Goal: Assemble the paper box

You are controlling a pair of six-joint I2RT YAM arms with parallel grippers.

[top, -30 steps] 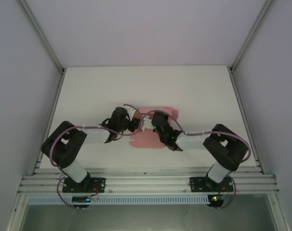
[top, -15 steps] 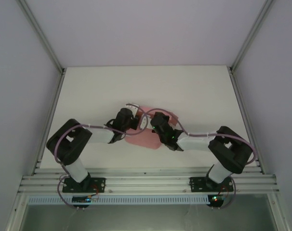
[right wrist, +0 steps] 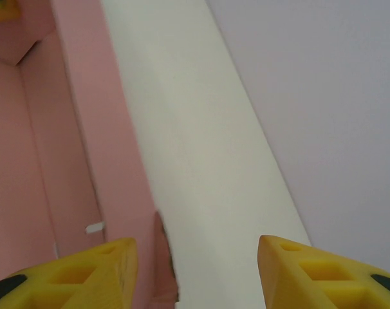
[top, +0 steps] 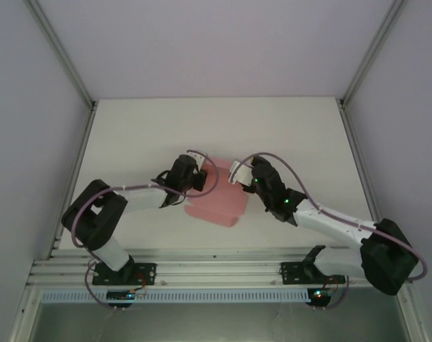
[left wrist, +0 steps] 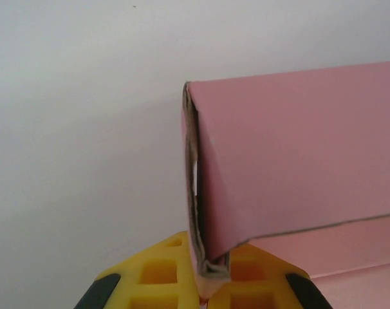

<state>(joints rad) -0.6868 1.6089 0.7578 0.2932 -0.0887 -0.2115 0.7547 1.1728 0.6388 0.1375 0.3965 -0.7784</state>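
left tool (left wrist: 208,286): clamped on paper box (left wrist: 298,161) fold, anchoring it toward table (top: 294,128) near edge | right tool (right wrist: 195,270): wide, empty, beside its wall, probably to fold

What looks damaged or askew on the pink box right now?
The paper box has a crumpled corner on its folded edge, where the left gripper pinches it. It lies skewed to the table edges. The right gripper hangs open beside it.
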